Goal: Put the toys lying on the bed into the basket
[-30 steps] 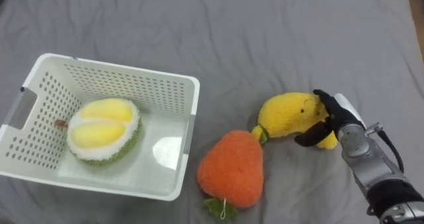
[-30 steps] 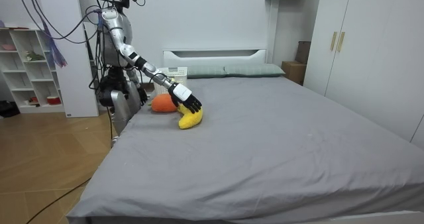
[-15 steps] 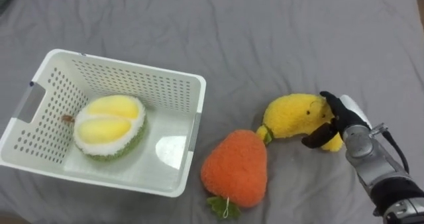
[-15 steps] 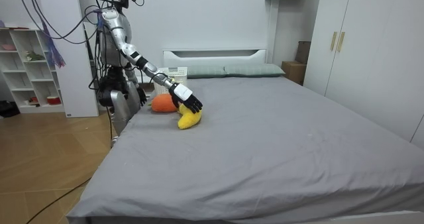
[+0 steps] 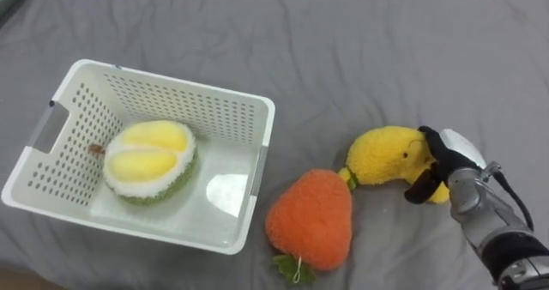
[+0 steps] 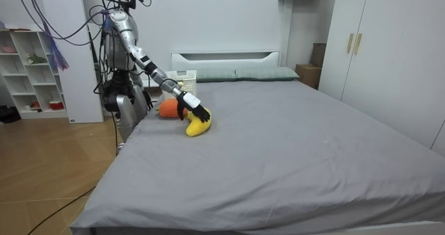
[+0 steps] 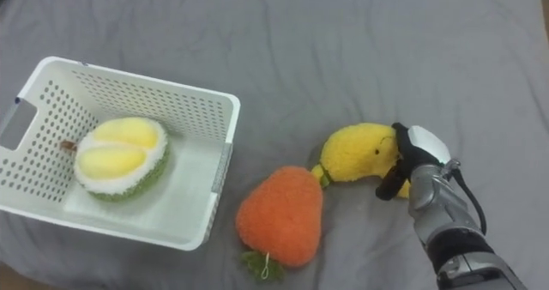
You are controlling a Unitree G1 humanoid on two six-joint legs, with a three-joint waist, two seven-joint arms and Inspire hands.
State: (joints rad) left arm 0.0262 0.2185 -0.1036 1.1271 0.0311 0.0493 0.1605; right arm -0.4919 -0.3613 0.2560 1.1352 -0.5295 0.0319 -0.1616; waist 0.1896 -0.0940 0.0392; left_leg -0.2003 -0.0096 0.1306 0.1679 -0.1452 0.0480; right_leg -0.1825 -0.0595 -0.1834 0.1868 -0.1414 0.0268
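The robot stands at the side of the bed (image 5: 360,41), at the room view's left, with its right arm stretched out over the grey cover. Its right hand (image 5: 442,158) is open round the far end of the yellow plush toy (image 5: 384,157), dark fingers reaching over it; the toy lies on the bed. Just beside it, touching its green tip, lies the orange plush toy (image 5: 310,219). To the left stands the white basket (image 5: 180,88), holding the durian plush (image 5: 150,161) against its left part
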